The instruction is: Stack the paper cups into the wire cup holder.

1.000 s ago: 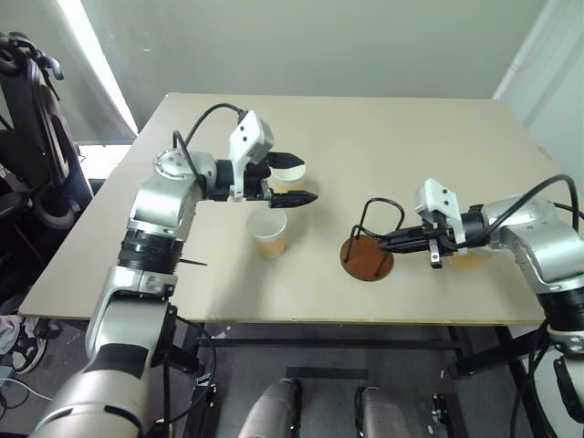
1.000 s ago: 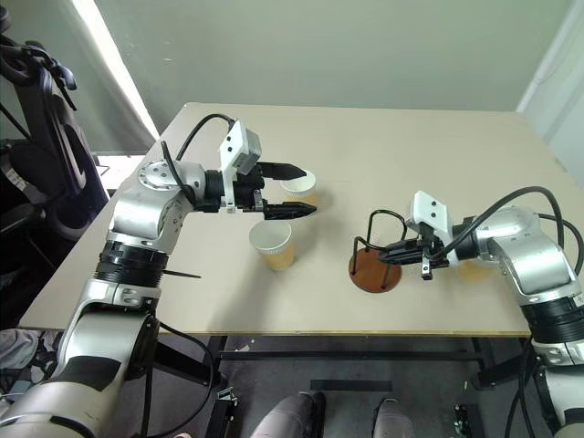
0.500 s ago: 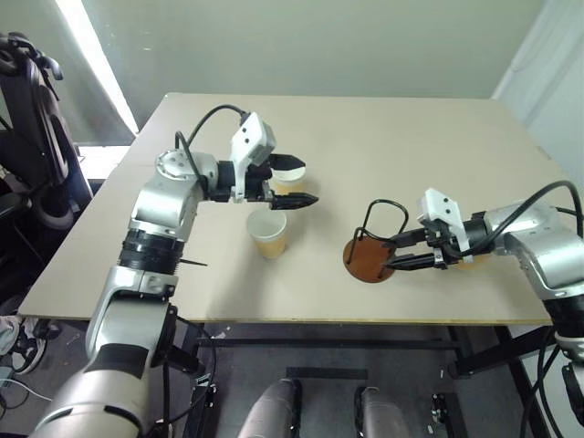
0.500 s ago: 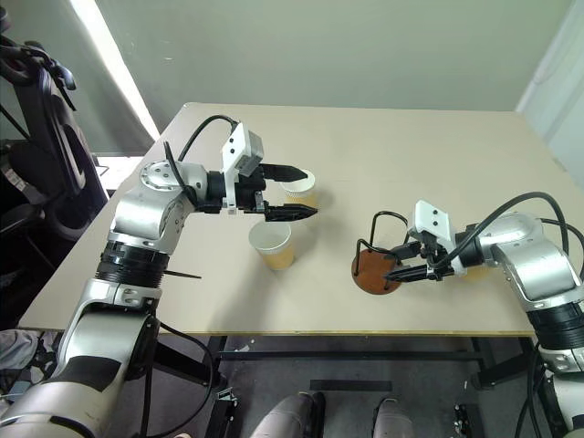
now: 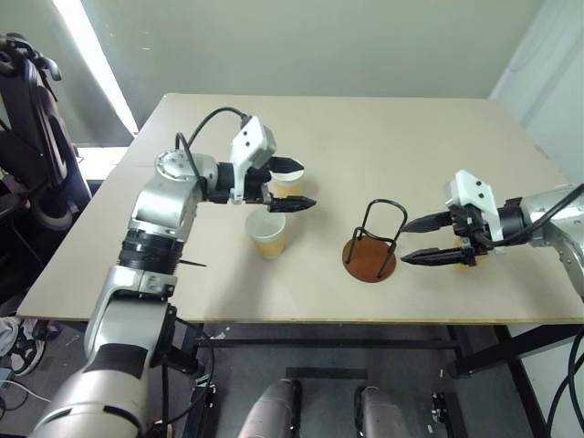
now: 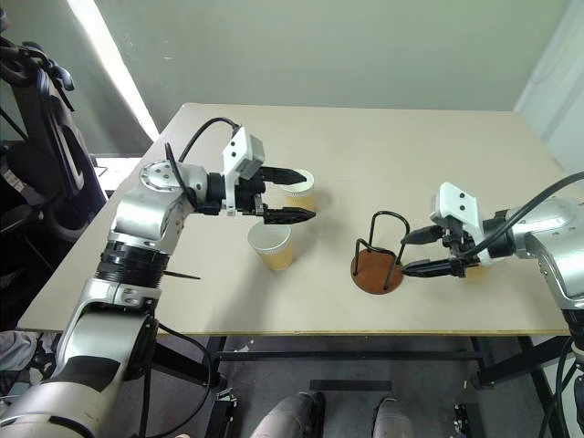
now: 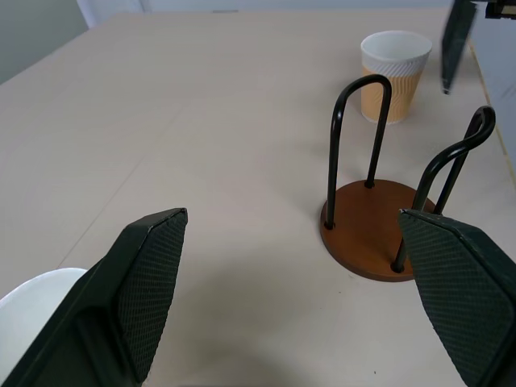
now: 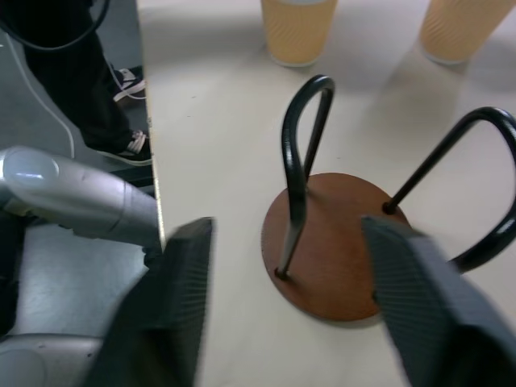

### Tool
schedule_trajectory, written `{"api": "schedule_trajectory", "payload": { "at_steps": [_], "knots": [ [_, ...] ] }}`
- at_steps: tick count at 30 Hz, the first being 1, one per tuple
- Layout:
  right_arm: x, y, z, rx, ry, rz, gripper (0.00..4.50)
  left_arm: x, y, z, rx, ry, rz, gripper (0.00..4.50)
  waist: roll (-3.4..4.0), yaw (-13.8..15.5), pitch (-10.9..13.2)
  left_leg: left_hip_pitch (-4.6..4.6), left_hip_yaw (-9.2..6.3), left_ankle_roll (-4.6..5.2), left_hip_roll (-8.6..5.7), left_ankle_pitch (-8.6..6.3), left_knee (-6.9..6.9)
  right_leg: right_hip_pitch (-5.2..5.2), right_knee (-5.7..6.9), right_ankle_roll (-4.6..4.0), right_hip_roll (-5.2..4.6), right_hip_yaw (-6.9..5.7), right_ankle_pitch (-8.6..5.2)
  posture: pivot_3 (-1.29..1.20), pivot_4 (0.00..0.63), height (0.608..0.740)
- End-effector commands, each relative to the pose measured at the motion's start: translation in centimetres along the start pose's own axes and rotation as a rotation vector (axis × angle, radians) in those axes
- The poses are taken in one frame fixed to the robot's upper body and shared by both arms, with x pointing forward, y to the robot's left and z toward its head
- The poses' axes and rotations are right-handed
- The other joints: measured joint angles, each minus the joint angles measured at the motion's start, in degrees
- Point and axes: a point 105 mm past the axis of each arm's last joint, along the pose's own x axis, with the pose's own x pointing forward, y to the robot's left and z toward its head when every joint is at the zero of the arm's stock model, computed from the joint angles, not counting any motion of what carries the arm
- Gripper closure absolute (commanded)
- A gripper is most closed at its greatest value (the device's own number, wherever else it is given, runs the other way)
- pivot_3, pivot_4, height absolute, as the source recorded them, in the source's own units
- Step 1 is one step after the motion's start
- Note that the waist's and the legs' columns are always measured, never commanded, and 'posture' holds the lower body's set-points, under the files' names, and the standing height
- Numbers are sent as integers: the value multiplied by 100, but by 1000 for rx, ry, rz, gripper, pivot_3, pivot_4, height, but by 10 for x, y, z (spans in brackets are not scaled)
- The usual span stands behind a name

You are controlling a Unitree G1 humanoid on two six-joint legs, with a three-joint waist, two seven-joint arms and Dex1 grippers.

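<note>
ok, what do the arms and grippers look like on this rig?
Silver-grey metal arm links with black ribbed joint bands. White camera housing on each wrist, black cable looping to it. Left gripper and right gripper: two tapered black fingers with cross-hatched textured pads.

The wire cup holder stands upright and empty near the table's front edge, black loops on a reddish-brown disc. Two tan paper cups stand upright left of it, toward the middle, one behind the other. A third cup stands toward the right edge.
</note>
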Motion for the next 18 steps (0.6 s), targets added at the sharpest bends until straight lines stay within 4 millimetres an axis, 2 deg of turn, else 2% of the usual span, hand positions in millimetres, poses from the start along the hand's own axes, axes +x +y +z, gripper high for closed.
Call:
{"api": "schedule_trajectory", "payload": {
  "at_steps": [1, 4, 7, 9, 18],
  "knots": [
    [-15, -2, 19, -78, -25, -58, 810, -3, 2, 14, 67, -8, -2, 0, 0, 0, 0, -1, 0, 0, 0, 0, 0, 0, 0, 1, 0, 0, -1, 0, 150, 740],
    [-24, -8, 26, -94, -37, -112, 810, -6, -4, 6, 159, 80, -30, 0, 0, 0, 0, -3, 0, 0, 0, -1, 0, -1, -1, 5, 0, 0, -3, 0, 150, 740],
    [-32, -8, 29, -103, -35, -139, 810, -13, -13, -9, 363, 260, -104, 0, 0, 0, 0, -8, -2, 0, 0, -3, -1, -5, -4, 7, 1, 0, -5, 0, 150, 740],
    [-35, -5, 31, -102, -34, -138, 810, -19, -15, -9, 445, 318, -140, 0, 0, 0, 0, -7, -2, 0, 0, -7, -1, -5, -5, 13, 2, 1, -9, 0, 150, 740],
    [-43, 2, 30, -80, -20, -135, 810, -27, -4, 33, 654, 331, -141, 0, -5, 17, 3, -27, -8, 1, -6, -6, 2, -15, -8, 13, -1, 3, -10, 0, 150, 740]
  ]
}}
